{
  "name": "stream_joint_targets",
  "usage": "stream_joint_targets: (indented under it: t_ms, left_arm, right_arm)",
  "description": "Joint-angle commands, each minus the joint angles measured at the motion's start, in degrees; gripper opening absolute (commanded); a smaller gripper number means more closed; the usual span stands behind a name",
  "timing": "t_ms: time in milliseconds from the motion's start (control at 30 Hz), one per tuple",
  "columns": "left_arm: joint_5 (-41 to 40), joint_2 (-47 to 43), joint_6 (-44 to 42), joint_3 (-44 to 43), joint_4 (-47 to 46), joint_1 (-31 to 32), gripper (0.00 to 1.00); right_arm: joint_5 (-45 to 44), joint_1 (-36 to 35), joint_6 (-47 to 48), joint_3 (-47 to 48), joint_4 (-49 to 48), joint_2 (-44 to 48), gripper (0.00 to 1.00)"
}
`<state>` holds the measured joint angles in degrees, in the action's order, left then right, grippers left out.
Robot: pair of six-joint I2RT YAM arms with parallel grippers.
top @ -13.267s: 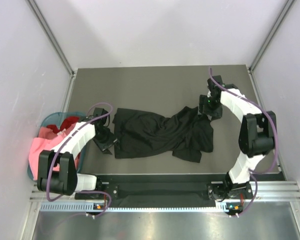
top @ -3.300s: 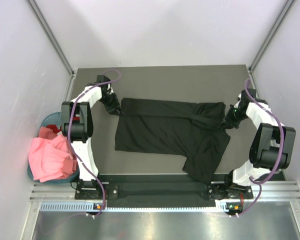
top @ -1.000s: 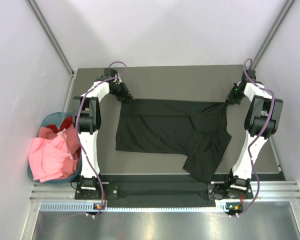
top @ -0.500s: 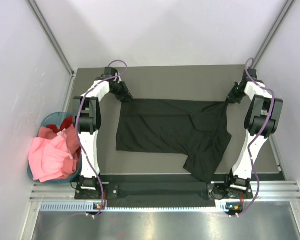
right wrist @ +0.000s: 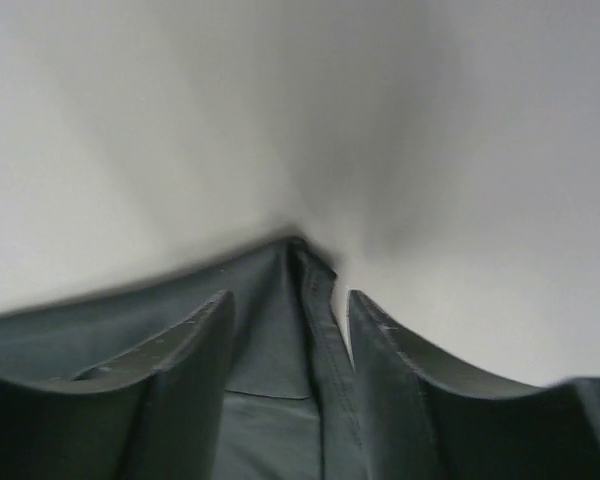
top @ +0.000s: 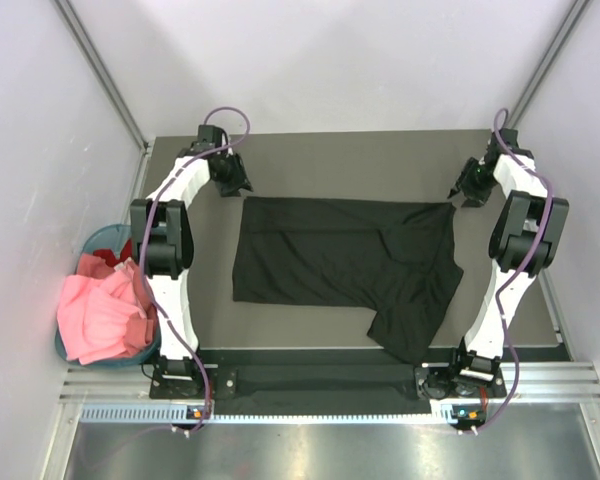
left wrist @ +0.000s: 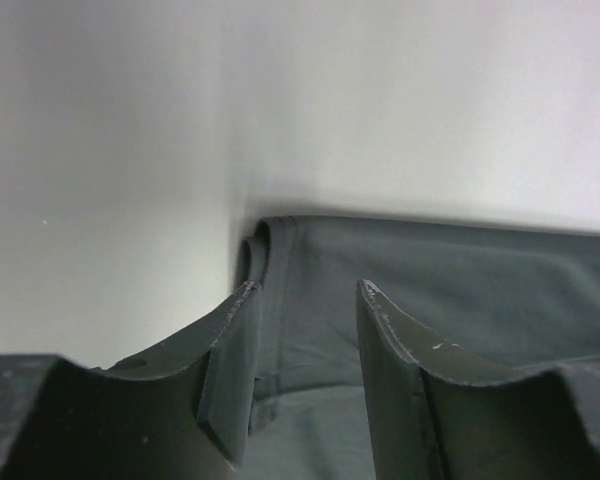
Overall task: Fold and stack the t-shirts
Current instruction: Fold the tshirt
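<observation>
Looked like the spreading-out step, judged from how things lay. The black t-shirt (top: 340,262) was stretched out mostly flat in the middle of the table (top: 340,160), with one part bunched and flopped over toward the near right. No fold had been made in it yet. The pink t-shirt (top: 98,318) and the red t-shirt (top: 130,248) were heaped in the teal basket (top: 92,243) off to the left, so nothing was stacked either.

The left gripper (top: 232,186) was parked just past the shirt's far-left corner, the right gripper (top: 464,192) just past the far-right corner. In the wrist views the left fingers (left wrist: 230,350) and the right fingers (right wrist: 190,370) were seen spread apart, with some of the black t-shirt showing in the gap. No cloth was pinched by either.

For the next move, that rumpled part would probably need smoothing. Then an edge would have to be pinched at both ends and carried across evenly so the fold came out square.
</observation>
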<state>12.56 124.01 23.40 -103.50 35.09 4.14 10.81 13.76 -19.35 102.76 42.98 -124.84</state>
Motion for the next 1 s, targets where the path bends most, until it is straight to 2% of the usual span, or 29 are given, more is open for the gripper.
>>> stream_joint_targets:
  t_ms: [0,300,433,567,700,967]
  left_arm:
    - [0.10,2.90,-4.50,-2.58,0.76,-0.36,0.49]
    - [1.50,8.53,-6.26,-8.11,3.05,-0.98,0.50]
    - [1.24,8.80,-5.38,-7.42,2.88,-1.07,0.50]
    - [1.77,8.45,-5.12,-6.45,2.26,-1.15,0.50]
    - [4.40,8.18,-4.33,-4.78,1.03,-1.07,0.49]
    - [5.28,8.71,-3.18,-3.72,0.24,-1.07,0.42]
  right_arm:
    - [-1.49,0.83,3.27,-1.50,1.93,4.34,0.52]
    - [-0.26,0.83,5.20,-0.54,-0.09,0.92,0.53]
    - [1.32,0.83,5.38,-0.19,-0.88,-0.93,0.52]
    - [3.43,0.74,5.29,0.42,-1.32,-1.99,0.46]
    - [2.99,0.74,5.20,0.07,-1.32,-2.60,0.45]
    - [2.99,0.66,5.03,0.60,-1.50,-3.75,0.42]
